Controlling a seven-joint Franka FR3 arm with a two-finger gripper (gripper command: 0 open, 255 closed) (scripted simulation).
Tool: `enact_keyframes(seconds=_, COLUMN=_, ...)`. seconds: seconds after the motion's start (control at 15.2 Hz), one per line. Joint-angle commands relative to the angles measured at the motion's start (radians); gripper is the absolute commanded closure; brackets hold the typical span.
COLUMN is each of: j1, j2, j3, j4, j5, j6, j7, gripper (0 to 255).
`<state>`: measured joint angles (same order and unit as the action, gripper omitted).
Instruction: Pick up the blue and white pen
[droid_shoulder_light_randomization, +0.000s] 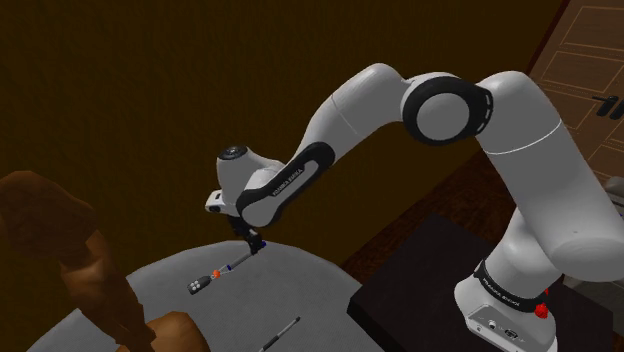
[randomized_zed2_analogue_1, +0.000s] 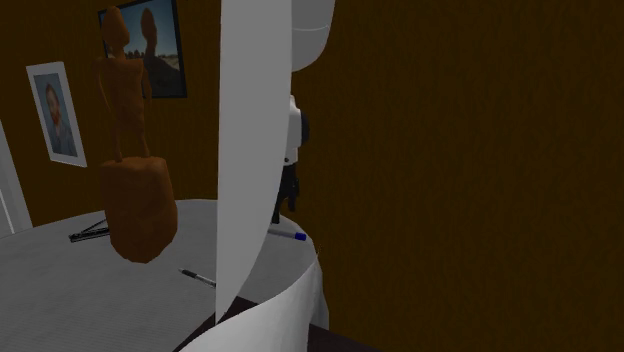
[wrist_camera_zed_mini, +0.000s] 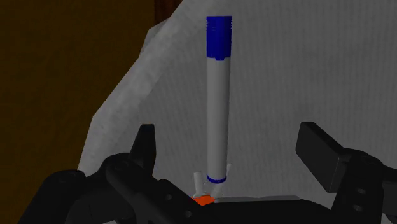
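Observation:
The blue and white pen (wrist_camera_zed_mini: 217, 114) lies flat on the grey round table (wrist_camera_zed_mini: 305, 76), its blue cap pointing away from the hand. My gripper (wrist_camera_zed_mini: 230, 145) is open and hangs low over it, one black finger on each side of the white barrel, neither touching. In the shoulder view the gripper (droid_shoulder_light_randomization: 250, 238) sits just above the pen (droid_shoulder_light_randomization: 238, 260). The second exterior view shows the pen (randomized_zed2_analogue_1: 290, 235) near the table's rim, with the gripper (randomized_zed2_analogue_1: 289, 190) partly hidden behind the white arm.
A tool with an orange and black handle (droid_shoulder_light_randomization: 203, 282) lies end to end with the pen. A dark pen (droid_shoulder_light_randomization: 280, 335) lies closer to the stand (droid_shoulder_light_randomization: 420, 300). A brown statue (randomized_zed2_analogue_1: 135, 190) stands on the table (randomized_zed2_analogue_1: 60, 290). Dark wall lies beyond the rim.

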<state>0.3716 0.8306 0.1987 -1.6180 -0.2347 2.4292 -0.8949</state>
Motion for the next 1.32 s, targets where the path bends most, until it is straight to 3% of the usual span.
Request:
enact_keyframes(seconds=0.0, j1=0.007, j2=0.035, j3=0.002, j4=0.023, j5=-0.010, j6=0.012, j7=-0.017, gripper=0)
enact_keyframes(seconds=0.53, j1=0.018, j2=0.109, j3=-0.012, j4=0.058, j5=-0.020, j6=0.052, j7=-0.011, gripper=0)
enact_keyframes(seconds=0.59, j1=0.018, j2=0.107, j3=-0.012, j4=0.055, j5=-0.020, j6=0.052, j7=-0.011, gripper=255)
enact_keyframes(seconds=1.25, j1=0.016, j2=0.098, j3=-0.010, j4=0.052, j5=-0.019, j6=0.046, j7=-0.012, gripper=255)
